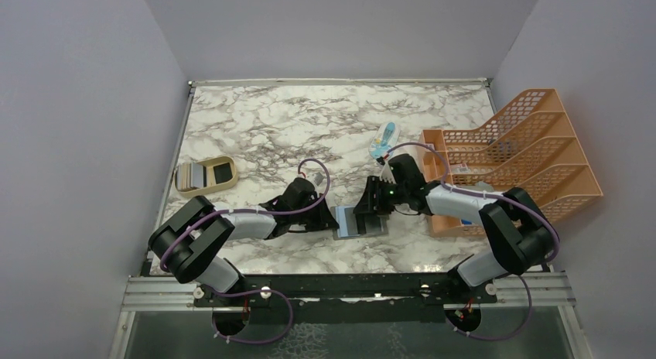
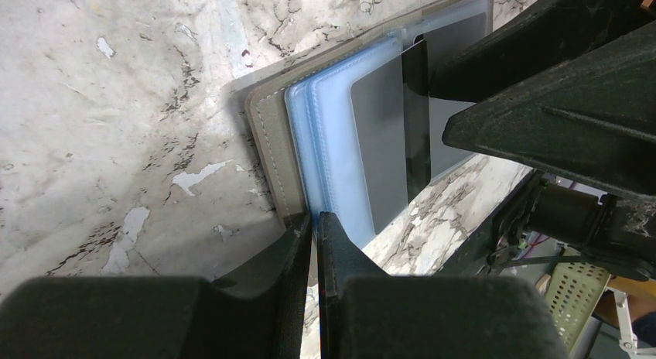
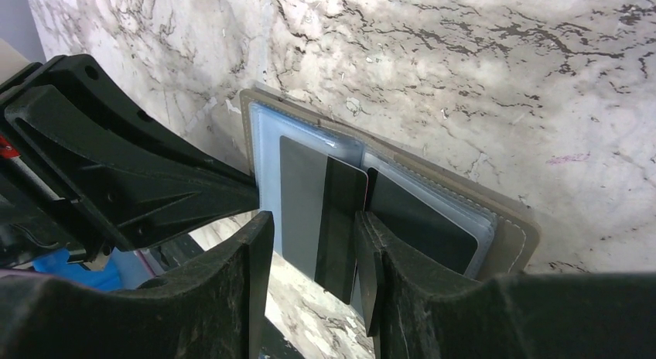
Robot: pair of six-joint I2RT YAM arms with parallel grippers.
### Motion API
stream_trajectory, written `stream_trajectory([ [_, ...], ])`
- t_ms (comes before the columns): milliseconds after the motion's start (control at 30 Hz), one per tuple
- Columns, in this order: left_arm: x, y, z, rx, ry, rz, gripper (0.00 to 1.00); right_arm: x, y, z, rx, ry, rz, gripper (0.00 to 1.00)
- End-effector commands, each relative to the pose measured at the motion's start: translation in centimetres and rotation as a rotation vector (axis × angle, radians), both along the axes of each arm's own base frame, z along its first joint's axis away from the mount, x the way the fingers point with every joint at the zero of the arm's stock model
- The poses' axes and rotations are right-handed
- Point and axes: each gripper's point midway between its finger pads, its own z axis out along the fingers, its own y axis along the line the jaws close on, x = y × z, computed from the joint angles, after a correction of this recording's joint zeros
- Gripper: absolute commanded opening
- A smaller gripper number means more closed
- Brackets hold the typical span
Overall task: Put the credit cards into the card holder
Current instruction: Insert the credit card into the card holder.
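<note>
The grey card holder (image 1: 357,221) lies open on the marble between both grippers, its pale blue pockets up. My left gripper (image 2: 316,218) is shut on the edge of a blue pocket sheet (image 2: 333,142) of the holder (image 2: 271,150). My right gripper (image 3: 313,220) is open, its jaws on either side of a dark credit card (image 3: 340,220) that stands partly inside a pocket, close to the right finger (image 3: 371,258). A grey card (image 3: 298,196) sits in the pocket beside it. More credit cards (image 1: 193,174) lie in the tan tray.
The tan oval tray (image 1: 220,186) stands at the left. A large orange mesh file rack (image 1: 518,150) fills the right side. A light blue-and-white packet (image 1: 382,141) lies behind the right gripper (image 1: 373,204). The left gripper (image 1: 329,218) is close to the right one.
</note>
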Motion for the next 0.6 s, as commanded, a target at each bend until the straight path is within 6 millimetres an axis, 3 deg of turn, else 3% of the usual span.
stream_trajectory([
  [0, -0.9, 1.2, -1.9, 0.085, 0.028, -0.009, 0.12, -0.4, 0.3, 0.5, 0.013, 0.006, 0.003, 0.43],
  [300, -0.9, 1.0, -1.2, 0.066, 0.020, -0.005, 0.13, -1.7, -1.4, 0.3, -0.039, 0.024, -0.059, 0.48],
  [567, -1.1, 1.0, -1.1, 0.061, 0.023, -0.004, 0.12, -2.9, -0.6, -0.8, -0.042, 0.057, -0.048, 0.49],
])
